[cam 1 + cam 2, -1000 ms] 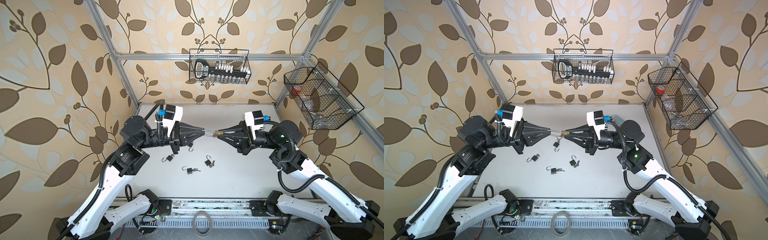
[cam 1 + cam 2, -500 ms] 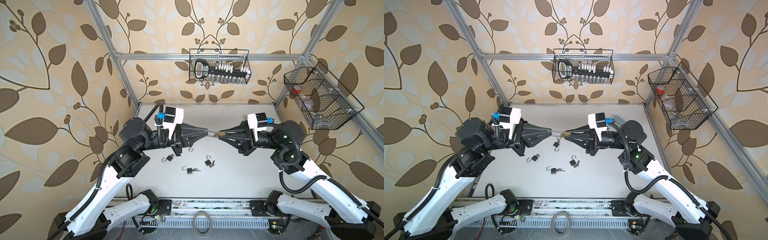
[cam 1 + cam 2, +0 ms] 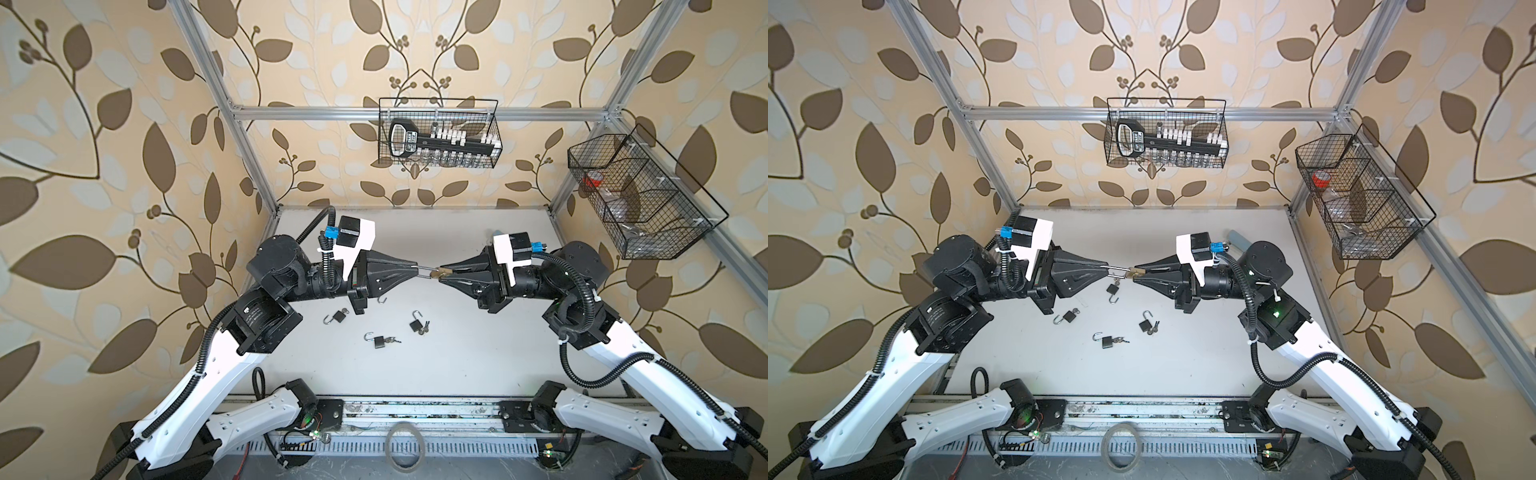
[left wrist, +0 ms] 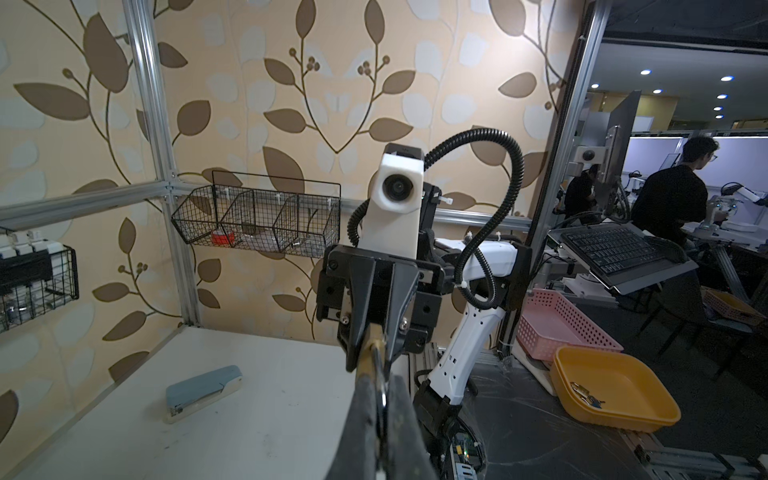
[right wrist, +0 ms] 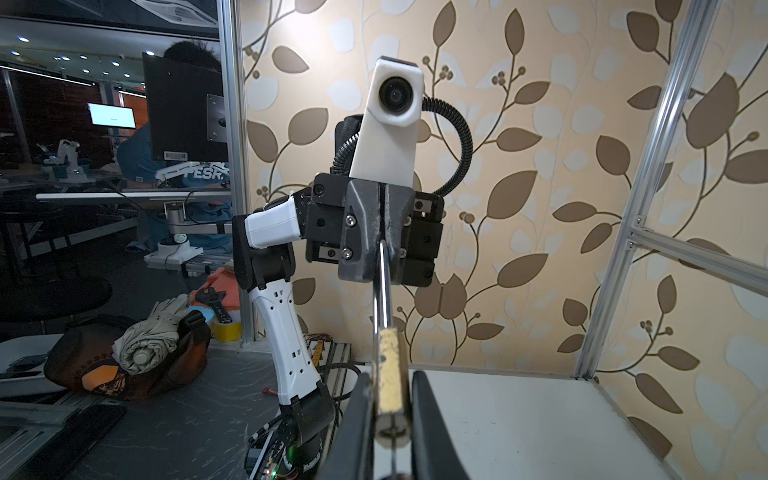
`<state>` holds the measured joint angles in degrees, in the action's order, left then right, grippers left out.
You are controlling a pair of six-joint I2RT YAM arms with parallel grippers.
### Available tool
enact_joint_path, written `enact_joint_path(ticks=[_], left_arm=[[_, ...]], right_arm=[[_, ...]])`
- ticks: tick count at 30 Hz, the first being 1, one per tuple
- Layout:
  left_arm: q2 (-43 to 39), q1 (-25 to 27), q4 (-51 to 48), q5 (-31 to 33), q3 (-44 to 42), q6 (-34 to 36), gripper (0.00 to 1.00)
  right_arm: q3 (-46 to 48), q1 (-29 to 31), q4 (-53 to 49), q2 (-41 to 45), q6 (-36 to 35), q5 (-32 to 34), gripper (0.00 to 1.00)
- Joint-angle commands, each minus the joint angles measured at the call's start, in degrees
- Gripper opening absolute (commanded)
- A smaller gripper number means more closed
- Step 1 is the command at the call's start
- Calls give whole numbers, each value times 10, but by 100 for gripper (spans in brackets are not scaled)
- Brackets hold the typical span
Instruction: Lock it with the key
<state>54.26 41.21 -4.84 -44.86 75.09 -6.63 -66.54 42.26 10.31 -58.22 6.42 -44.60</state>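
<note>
The left end effector (image 3: 417, 267) and right end effector (image 3: 443, 275) meet tip to tip, raised above the bench (image 3: 478, 340). Between them is a brass padlock (image 3: 1135, 273), clear of the bench. Its long axis runs roughly level, from one arm to the other. The shackle (image 5: 383, 286) points toward the left arm and is clamped in the left end effector. The right end effector is closed on the brass body. Small dark padlocks (image 3: 379, 340) with open shackles lie on the bench below.

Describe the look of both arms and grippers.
Both arms have white shells with black joints and black ribbed cables. The left gripper and right gripper are black tapered wedges; each carries a white camera housing with a blue connector.
</note>
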Motion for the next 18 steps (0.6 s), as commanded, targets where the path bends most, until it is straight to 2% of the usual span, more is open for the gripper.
enact_joint_path(ticks=[1,4,10,13,18], left_arm=[[97,52,-16,-91,-25,-14,0],[79,55,-22,-69,-37,2,0],[31,54,-86,-17,-46,43,0],[21,54,-110,-6,-44,56,0],[17,54,-133,9,-49,67,0]], right_arm=[[-54,74,4,-72,-2,31,0],[-38,66,23,-58,6,54,0],[19,12,64,-5,35,65,0],[35,-12,84,18,50,51,0],[33,-17,89,39,58,43,0]])
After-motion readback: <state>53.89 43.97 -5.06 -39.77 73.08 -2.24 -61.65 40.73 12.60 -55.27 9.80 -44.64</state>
